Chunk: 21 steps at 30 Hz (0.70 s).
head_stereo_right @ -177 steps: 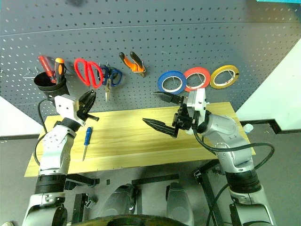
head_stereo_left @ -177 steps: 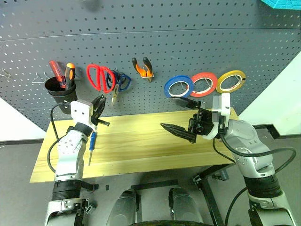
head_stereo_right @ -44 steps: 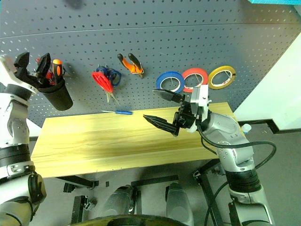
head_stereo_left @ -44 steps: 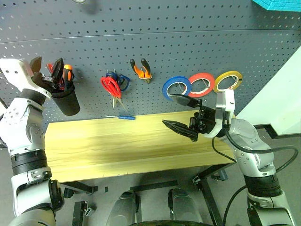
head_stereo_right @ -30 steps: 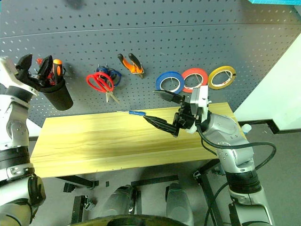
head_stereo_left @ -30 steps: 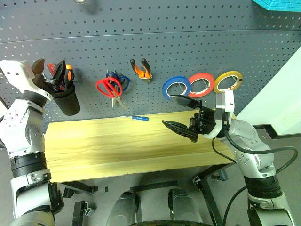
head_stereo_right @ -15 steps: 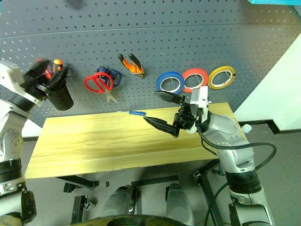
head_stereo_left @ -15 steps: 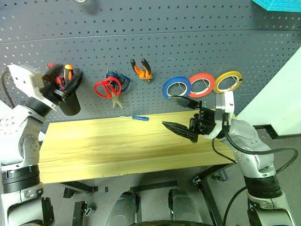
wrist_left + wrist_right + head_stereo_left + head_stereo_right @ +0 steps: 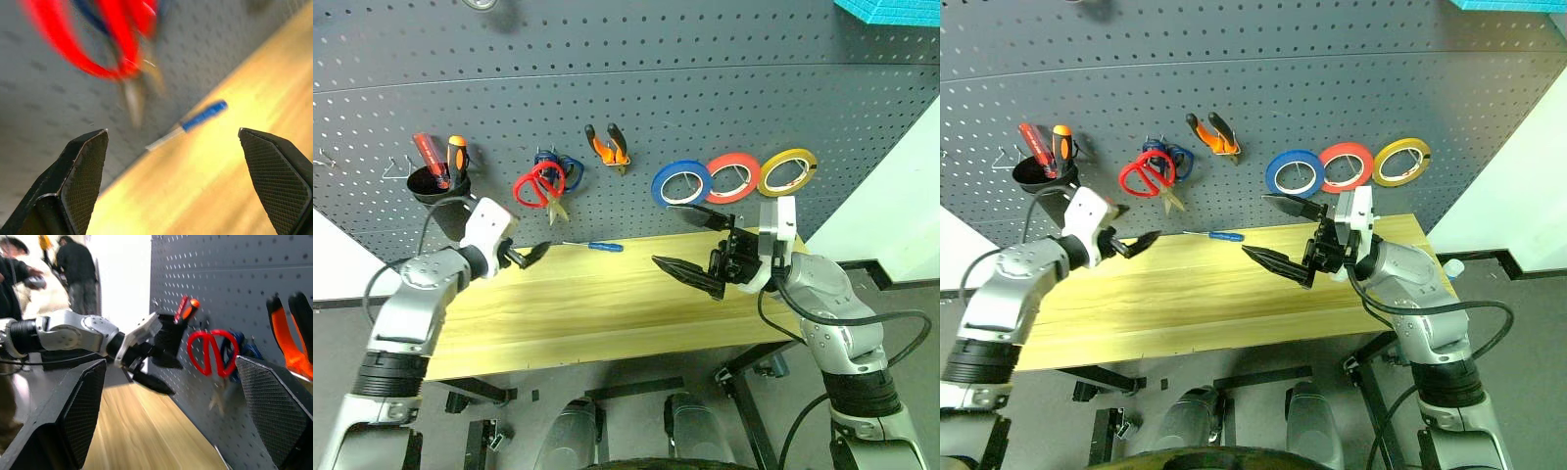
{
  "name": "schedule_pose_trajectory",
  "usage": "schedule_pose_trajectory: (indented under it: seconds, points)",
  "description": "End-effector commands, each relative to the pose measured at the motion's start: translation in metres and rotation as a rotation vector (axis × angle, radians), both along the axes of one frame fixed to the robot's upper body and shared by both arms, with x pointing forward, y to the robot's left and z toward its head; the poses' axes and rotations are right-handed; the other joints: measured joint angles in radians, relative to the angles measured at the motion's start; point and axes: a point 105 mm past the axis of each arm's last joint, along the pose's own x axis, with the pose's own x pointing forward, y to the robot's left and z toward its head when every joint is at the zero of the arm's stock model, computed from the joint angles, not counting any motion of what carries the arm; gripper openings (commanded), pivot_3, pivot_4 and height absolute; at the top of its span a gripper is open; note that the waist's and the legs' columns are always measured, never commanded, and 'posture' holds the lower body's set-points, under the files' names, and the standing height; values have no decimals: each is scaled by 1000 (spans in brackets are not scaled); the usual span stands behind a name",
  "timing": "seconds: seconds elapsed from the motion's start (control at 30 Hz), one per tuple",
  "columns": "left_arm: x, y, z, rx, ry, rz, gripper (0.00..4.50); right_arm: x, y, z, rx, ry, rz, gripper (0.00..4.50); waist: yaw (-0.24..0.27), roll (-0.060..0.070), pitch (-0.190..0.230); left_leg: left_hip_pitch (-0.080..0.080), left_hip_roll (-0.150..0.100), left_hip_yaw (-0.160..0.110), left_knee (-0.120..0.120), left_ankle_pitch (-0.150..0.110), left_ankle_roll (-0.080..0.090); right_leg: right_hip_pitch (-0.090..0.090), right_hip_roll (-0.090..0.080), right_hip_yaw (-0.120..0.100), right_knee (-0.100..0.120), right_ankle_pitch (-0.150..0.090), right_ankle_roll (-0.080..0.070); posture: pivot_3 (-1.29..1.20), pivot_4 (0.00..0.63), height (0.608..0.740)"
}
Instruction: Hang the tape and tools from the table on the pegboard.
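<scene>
Blue-handled screwdriver [image 9: 201,116] on table [image 9: 607,313], ahead of the open, empty left jaws

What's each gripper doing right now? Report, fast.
Left gripper: open, holding nothing.
Right gripper: open, holding nothing.

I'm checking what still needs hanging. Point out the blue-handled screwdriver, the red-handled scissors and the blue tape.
blue-handled screwdriver [image 9: 604,246], left eye view, on its blue handle.
red-handled scissors [image 9: 532,186], left eye view, on the red handle loops.
blue tape [image 9: 667,177], left eye view, on the ring's left band.
</scene>
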Motion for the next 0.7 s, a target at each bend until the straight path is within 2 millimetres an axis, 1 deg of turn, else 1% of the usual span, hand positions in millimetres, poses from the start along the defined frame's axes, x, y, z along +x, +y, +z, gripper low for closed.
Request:
schedule_pose_trajectory:
  seconds: [0.03,0.07,0.13,0.23,0.3,0.37,0.53,0.7]
  points:
    - [5,-2,-15,33,27,51,4473,10,-7,-25,-120,0,-90,4427,0,1,-4,0,0,0,0,0,0,0,0,0,0,0,0,-90,47,740]
    - [6,-2,-22,38,43,72,4473,12,-8,-31,-141,1,-106,4427,-1,1,-4,0,0,0,0,0,0,0,0,0,0,0,0,-89,48,740]
    - [7,-2,-28,40,60,97,4473,14,-10,-36,-155,-2,-121,4427,-3,1,-6,1,0,0,0,0,0,0,0,0,0,0,0,-88,48,740]
    - [5,-5,-41,28,84,116,4473,16,-13,-51,-187,27,-153,4427,-5,1,-8,1,0,0,0,0,0,0,0,0,0,0,0,-86,45,740]
    - [6,-2,-51,26,113,160,4473,20,-17,-68,-246,48,-186,4427,-7,1,-12,1,0,0,0,0,0,1,0,0,0,0,0,-83,42,740]
    - [5,1,-60,24,140,196,4473,22,-20,-80,-289,58,-206,4427,-14,1,-17,1,0,0,0,0,0,1,0,0,0,0,0,-83,39,740]
    - [0,9,-73,19,168,244,4473,24,-24,-92,-311,76,-226,4427,-25,1,-22,1,0,0,0,0,0,1,0,0,0,0,0,-84,32,740]
    - [-7,18,-83,31,189,259,4473,26,-30,-102,-328,99,-249,4427,-24,2,-30,2,0,0,0,0,0,1,0,1,1,0,0,-83,21,740]
